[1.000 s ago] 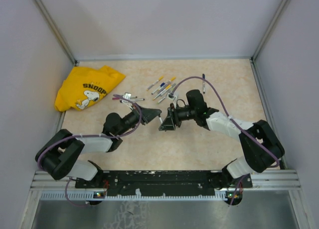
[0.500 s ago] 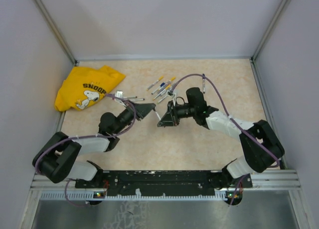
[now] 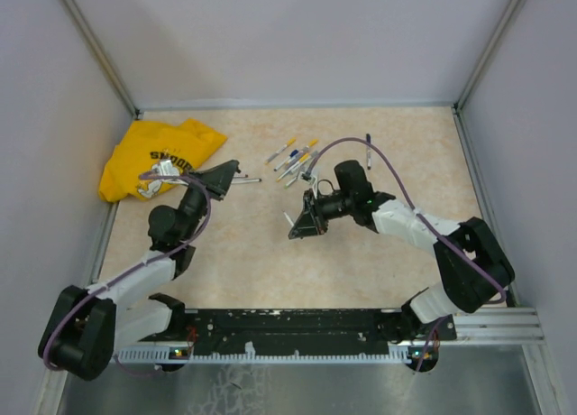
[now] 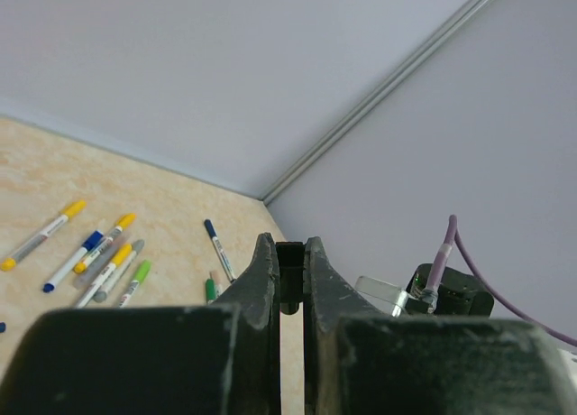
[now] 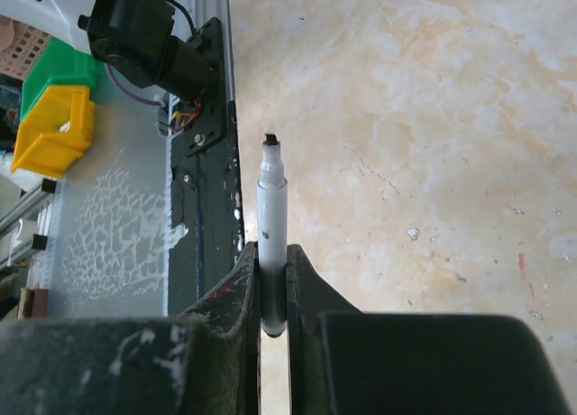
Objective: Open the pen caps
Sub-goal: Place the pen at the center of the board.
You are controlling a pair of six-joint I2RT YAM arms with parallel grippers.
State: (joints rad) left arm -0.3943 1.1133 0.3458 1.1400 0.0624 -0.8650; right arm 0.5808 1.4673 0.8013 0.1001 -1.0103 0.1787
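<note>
Pinching black cap [image 4: 289,265] in left jaws | right jaws clamp uncapped pen [image 5: 271,207], tip bare

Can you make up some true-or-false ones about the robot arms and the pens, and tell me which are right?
1. The right gripper holds a pen with its tip bare. True.
2. The left gripper is wide open. False: it is shut on a small black cap.
3. The yellow shirt lies by the right arm. False: it lies at the back left.
4. Loose pens lie on the table. True.
</note>
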